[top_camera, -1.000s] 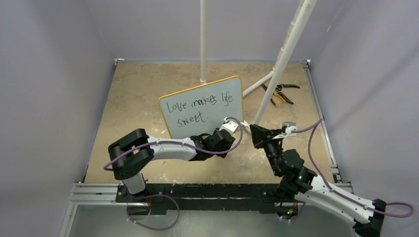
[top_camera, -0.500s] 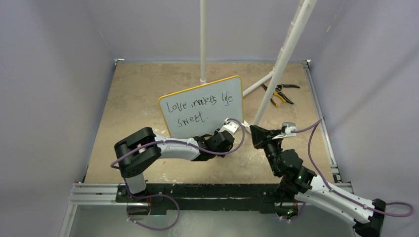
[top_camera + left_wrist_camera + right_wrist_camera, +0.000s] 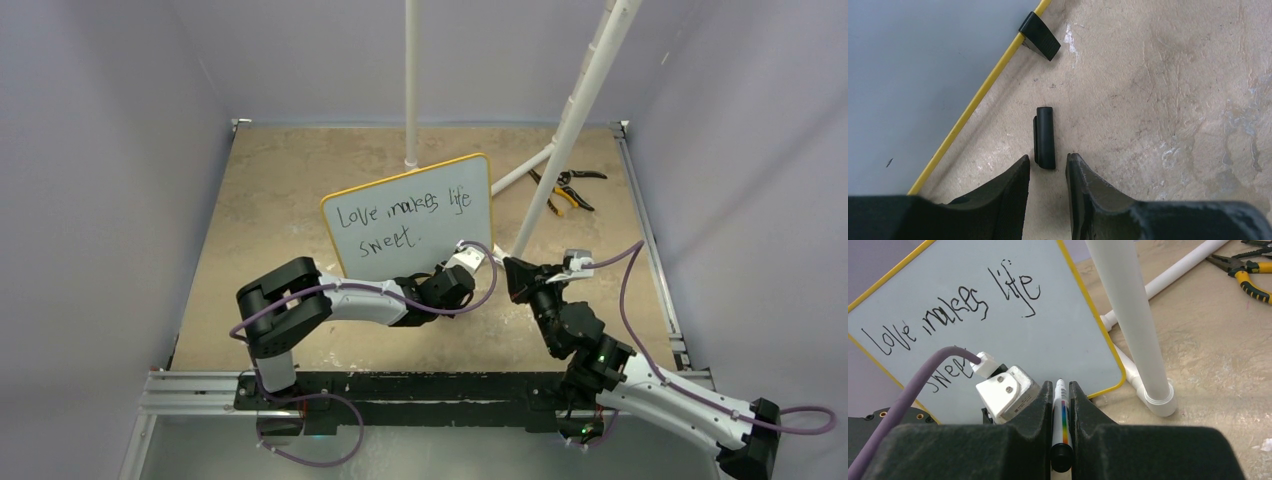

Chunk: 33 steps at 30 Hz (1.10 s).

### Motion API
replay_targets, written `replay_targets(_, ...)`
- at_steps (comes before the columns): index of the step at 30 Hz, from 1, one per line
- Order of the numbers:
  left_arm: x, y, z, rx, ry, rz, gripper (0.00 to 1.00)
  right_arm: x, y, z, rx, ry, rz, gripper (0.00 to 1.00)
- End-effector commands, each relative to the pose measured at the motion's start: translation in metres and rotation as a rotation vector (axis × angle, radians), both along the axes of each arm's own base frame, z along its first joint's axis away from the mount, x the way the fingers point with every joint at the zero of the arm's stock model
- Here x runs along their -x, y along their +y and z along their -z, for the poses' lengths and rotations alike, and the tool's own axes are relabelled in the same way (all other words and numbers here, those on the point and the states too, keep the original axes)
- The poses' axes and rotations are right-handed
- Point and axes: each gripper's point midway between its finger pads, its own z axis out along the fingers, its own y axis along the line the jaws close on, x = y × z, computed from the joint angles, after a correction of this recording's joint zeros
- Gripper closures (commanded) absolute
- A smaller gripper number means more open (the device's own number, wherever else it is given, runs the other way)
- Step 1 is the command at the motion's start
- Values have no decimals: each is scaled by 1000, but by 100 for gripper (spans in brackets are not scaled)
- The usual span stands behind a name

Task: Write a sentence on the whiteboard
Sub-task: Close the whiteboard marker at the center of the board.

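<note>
The whiteboard (image 3: 410, 215) stands tilted mid-table with "Love makes life sweet." written on it, its yellow frame (image 3: 979, 97) and a black foot (image 3: 1039, 36) showing in the left wrist view. A short black cap (image 3: 1045, 137) lies on the table beside the board's edge. My left gripper (image 3: 1048, 159) hangs over the cap's near end, open, with the cap just past its fingertips. My right gripper (image 3: 1061, 386) is shut on a white marker (image 3: 1060, 410) with a rainbow stripe, tip pointing at the board's lower right corner. From above, the left gripper (image 3: 452, 288) and right gripper (image 3: 515, 275) sit close together.
A slanted white pipe (image 3: 575, 110) stands on the table just right of the board, with its foot (image 3: 1158, 400) close to my right gripper. A vertical white pole (image 3: 411, 80) rises behind the board. Yellow-handled pliers (image 3: 565, 188) lie at the back right.
The left gripper has closed a little near the board's lower edge. The right gripper has stayed almost still with the marker in it.
</note>
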Motion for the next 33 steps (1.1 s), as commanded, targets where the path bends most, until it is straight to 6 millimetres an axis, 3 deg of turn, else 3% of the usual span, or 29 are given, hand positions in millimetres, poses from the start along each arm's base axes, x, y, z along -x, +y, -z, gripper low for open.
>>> replay_targets(1,-8,-13,-9,36,-37,6,68,-2,-10,-4,-48,4,58,100)
replay_targets(10,-9,-14,-3,23,-39,18,75,-2,-14,-4,-65,4,75,100)
replay_targets(15,-6,-11,3,-1,-29,38,99,-2,-14,-4,-64,6,75,100)
replay_targets(22,2,-1,-11,57,-65,84,100,-2,-17,-5,-79,38,99,100)
replay_targets(27,15,11,-26,138,-108,148,100,1,5,-8,-55,61,-3,100)
replay_targets(33,32,32,-48,234,-168,212,100,16,53,-2,-63,137,-236,100)
